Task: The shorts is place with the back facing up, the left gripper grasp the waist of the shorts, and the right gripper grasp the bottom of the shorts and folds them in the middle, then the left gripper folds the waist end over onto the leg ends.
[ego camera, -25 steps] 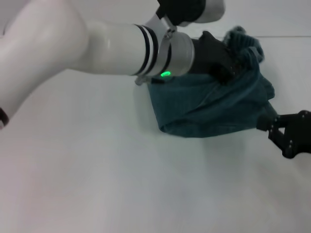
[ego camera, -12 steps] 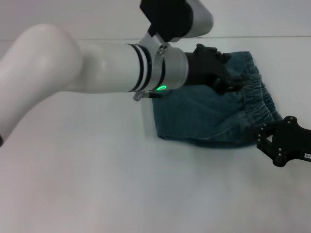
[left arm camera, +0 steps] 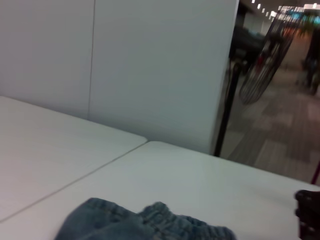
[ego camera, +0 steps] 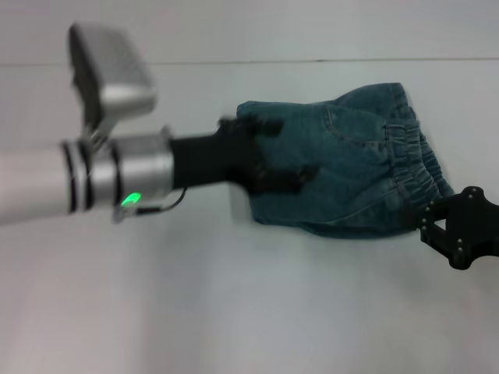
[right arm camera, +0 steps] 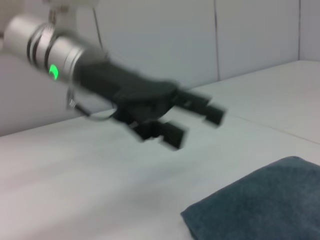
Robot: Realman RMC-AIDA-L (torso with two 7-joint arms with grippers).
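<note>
My shorts (ego camera: pixel 343 167) lay folded into a compact bundle on the white table (ego camera: pixel 195 312), right of centre and toward the far side. The ruched waist (ego camera: pixel 409 160) sat on top at the right edge, over where I judged the leg ends to be. Both folds looked done, so little seemed left beyond clearing my arms. My left gripper (ego camera: pixel 292 167) hovered above the bundle's left edge, fingers spread and carrying nothing. My right gripper (ego camera: pixel 460 226) waited just beside the near right corner; whether its fingers were parted, I couldn't tell. No containers anywhere in sight.
</note>
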